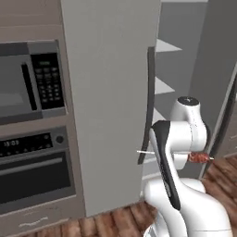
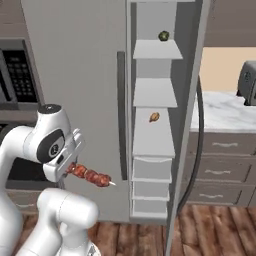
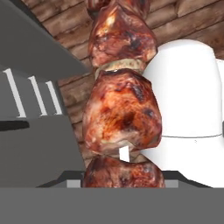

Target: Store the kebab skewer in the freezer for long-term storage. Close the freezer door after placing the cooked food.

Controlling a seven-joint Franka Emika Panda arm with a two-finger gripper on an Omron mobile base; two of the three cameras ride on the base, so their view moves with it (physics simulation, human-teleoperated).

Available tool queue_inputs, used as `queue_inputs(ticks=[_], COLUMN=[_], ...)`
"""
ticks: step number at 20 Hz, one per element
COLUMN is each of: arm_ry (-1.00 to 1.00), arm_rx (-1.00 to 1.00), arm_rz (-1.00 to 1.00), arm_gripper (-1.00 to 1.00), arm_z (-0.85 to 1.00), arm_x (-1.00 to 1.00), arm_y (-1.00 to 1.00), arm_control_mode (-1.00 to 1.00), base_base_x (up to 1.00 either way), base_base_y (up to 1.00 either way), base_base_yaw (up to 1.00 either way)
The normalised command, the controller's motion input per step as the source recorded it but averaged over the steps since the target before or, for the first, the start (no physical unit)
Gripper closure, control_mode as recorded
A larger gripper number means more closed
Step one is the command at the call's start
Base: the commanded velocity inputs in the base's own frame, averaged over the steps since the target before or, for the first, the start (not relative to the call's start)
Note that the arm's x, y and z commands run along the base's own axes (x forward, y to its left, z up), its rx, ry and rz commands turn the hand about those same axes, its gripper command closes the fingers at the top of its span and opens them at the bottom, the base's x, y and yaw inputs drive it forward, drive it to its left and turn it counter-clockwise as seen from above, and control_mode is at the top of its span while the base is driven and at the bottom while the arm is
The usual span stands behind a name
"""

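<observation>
Kebab skewer [image 2: 91, 176] is clamped in the gripper [image 2: 67, 170]; we see the jaws closed on its meat end, with reddish-brown chunks running toward 4 o'clock and the pale tip free. It hangs in the air, apart from the freezer [image 2: 152, 145]. We note the freezer door [image 2: 187, 125] open at 3 o'clock of the white shelves. Two small food items sit on the shelves.

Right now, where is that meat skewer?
The skewer is held in the gripper, low in the right base view, left of the open freezer's drawers and in front of its closed grey door.
</observation>
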Motion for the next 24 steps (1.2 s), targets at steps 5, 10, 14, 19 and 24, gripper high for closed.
queue_inputs(ticks=[5, 10, 14, 19, 24], arm_ry=[0.00, 0.00, 0.00, 0.00, 0.00], arm_rx=[0.00, 0.00, 0.00, 0.00, 0.00], arm_rz=[0.00, 0.00, 0.00, 0.00, 0.00], arm_gripper=[1.00, 1.00, 1.00, 1.00, 1.00], arm_z=[0.00, 0.00, 0.00, 0.00, 0.00], arm_x=[0.00, 0.00, 0.00, 0.00, 0.00], arm_y=[0.00, 0.00, 0.00, 0.00, 0.00], arm_control_mode=[1.00, 1.00, 1.00, 1.00, 1.00], base_base_x=[0.32, 0.63, 0.63, 0.26, 0.14], base_base_y=[-0.05, -0.11, -0.44, -0.47, -0.11], base_base_yaw=[-0.31, -0.21, -0.03, 0.00, 0.01])
